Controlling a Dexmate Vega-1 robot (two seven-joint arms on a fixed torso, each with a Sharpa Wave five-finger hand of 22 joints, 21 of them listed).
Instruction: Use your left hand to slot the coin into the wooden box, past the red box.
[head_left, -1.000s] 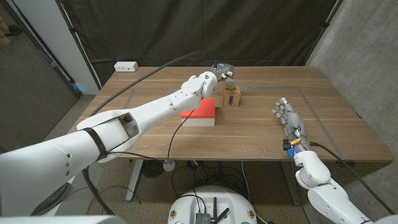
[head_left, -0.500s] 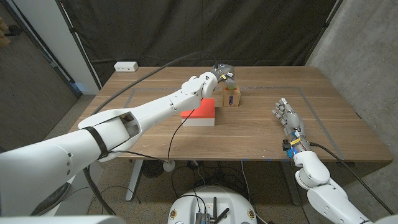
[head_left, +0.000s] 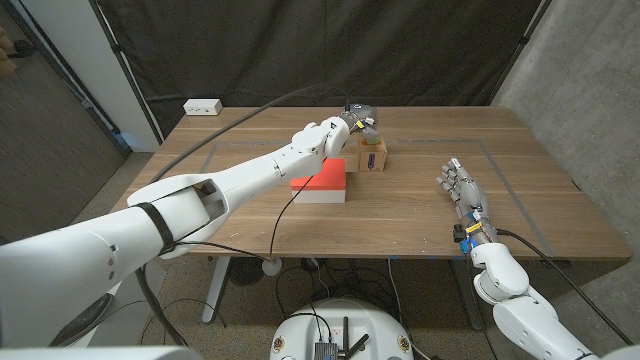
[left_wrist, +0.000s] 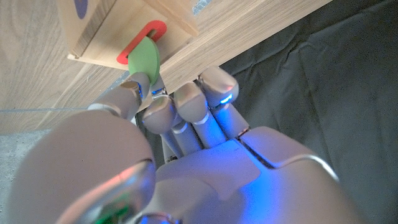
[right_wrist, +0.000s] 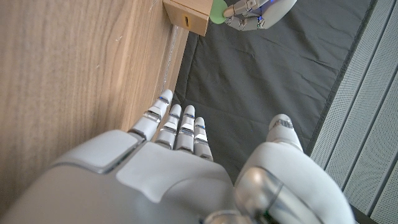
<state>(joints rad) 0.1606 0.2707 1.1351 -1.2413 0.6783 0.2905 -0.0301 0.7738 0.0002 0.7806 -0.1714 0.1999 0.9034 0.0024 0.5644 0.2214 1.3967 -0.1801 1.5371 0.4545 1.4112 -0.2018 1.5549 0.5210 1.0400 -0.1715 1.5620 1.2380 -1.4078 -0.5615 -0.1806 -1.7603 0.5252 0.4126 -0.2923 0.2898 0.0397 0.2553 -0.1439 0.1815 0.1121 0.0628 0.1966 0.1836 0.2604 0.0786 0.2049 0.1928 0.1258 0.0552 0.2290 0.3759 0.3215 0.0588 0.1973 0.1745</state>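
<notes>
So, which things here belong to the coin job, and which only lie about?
Belong to the job:
left hand, pinching the coin
green coin, at the red-rimmed slot
wooden box
red box

Only lying about:
right hand, holding nothing
white power strip at the table's far corner

A wooden table (head_left: 250, 215) stood before a black curtain (head_left: 330, 45). A white power strip (head_left: 203, 106) lay at the table's 10 o'clock corner, near the far edge. Taped lines (head_left: 515, 205) marked out a rectangle on the tabletop. A grey panel (head_left: 70, 70) stood at 9 o'clock off the table, and a grey wall (head_left: 590, 90) at 3 o'clock. Cables (head_left: 190, 300) lay on the floor beneath the near edge.
</notes>
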